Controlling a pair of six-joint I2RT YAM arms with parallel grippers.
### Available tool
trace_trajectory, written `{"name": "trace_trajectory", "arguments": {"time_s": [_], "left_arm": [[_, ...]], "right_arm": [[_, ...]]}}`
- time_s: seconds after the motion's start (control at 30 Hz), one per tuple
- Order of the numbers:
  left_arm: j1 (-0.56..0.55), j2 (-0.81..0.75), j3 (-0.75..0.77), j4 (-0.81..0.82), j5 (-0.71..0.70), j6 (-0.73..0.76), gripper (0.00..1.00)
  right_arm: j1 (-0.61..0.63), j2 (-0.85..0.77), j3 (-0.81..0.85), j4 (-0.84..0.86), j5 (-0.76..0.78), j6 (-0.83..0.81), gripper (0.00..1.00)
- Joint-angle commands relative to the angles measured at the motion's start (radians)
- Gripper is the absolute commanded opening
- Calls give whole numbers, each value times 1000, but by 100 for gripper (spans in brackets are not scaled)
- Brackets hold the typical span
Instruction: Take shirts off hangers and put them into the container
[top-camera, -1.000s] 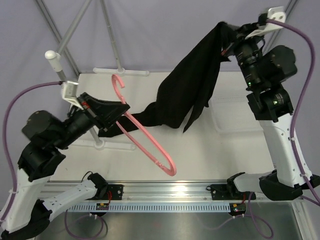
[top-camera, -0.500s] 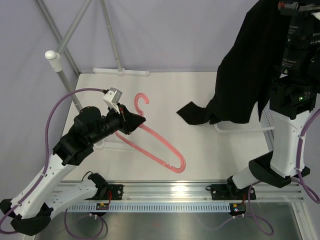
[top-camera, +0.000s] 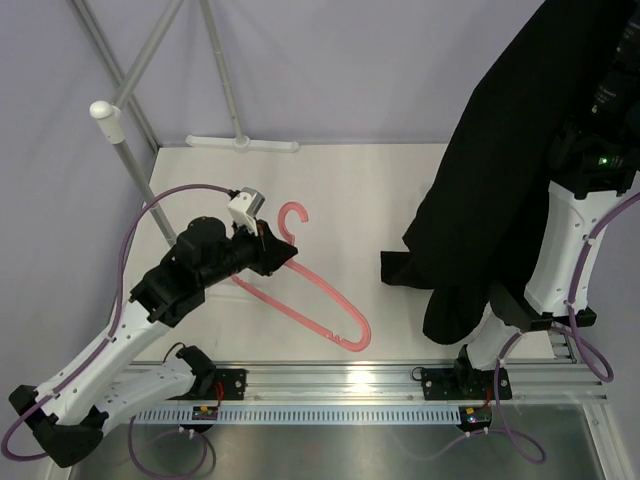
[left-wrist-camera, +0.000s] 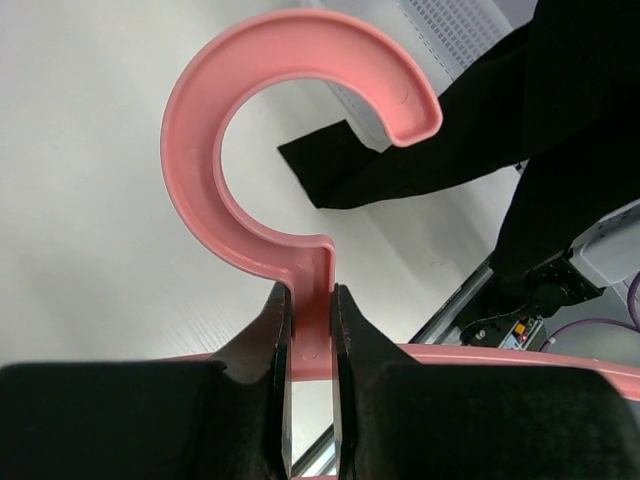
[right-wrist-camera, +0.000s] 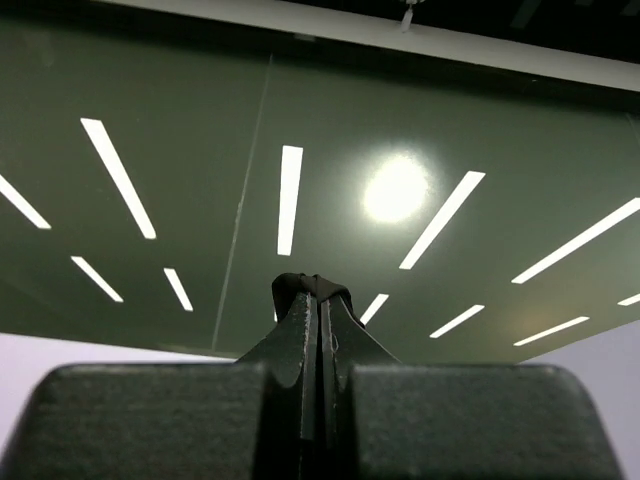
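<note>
White bench (top-camera: 350, 190): your left pincer (left-wrist-camera: 310, 315) is clamped on the neck of the pink hanger (top-camera: 312, 300) at left. Your right pincer (right-wrist-camera: 318, 300) is pinched shut on the black shirt (top-camera: 500, 180), which hangs high at right. It looks free, so next you'd lower it into the basket (left-wrist-camera: 440, 20).

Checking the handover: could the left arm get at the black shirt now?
Probably not: the left arm has its jaws shut on the pink hanger, and the black shirt hangs from the right arm across the table.
</note>
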Motion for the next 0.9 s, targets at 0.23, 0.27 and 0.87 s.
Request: {"name": "trace_trajectory", "arguments": {"time_s": [0.23,0.27,0.87], "left_arm": [[3,8,-106,166,25,11,0],[1,22,-106,175,33,9,0],[-20,78,-115,243,27,-38,0]], "right_arm": [[-231,97,85,226,-47,245,0],[-251,99,84,230,-49,266,0],[-452,220,-40,154,-146,665,0]]}}
